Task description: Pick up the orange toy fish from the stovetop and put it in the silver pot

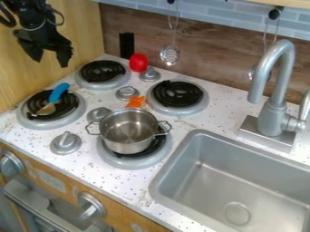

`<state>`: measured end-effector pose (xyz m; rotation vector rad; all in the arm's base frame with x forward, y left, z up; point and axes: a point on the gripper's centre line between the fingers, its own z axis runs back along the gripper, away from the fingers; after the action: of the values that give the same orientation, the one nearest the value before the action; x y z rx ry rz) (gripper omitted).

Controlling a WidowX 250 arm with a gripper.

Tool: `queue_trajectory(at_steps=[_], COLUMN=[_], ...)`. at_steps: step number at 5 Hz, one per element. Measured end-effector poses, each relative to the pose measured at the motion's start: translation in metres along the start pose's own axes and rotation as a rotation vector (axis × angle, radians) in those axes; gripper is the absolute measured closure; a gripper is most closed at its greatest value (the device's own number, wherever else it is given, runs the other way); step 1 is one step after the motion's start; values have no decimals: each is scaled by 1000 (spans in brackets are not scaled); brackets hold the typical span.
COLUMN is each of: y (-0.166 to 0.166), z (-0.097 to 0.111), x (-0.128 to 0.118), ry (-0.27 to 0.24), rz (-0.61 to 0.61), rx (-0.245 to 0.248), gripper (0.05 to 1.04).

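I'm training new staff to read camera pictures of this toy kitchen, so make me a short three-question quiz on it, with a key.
1. Multiple choice. Where does the blue-handled spoon lie?
a) inside the metal pot
b) on the front left burner
c) in the sink

2. True or false. The metal pot stands on the front burner nearer the sink.

3. Fill in the blank. The gripper hangs near the picture's upper ____ corner.

Key: 1. b; 2. true; 3. left
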<state>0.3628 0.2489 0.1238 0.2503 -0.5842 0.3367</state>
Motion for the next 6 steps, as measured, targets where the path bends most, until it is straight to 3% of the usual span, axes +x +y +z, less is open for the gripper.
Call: queue_trajectory(at_steps=[1,3,6], y=[-4,-43,-130], z=[-14,-23,-36], x=[-13,-21,-29], ry=[44,57,69], rz=[-2,-39,-227], rx=[-12,-84,-291], gripper=[83,83,83])
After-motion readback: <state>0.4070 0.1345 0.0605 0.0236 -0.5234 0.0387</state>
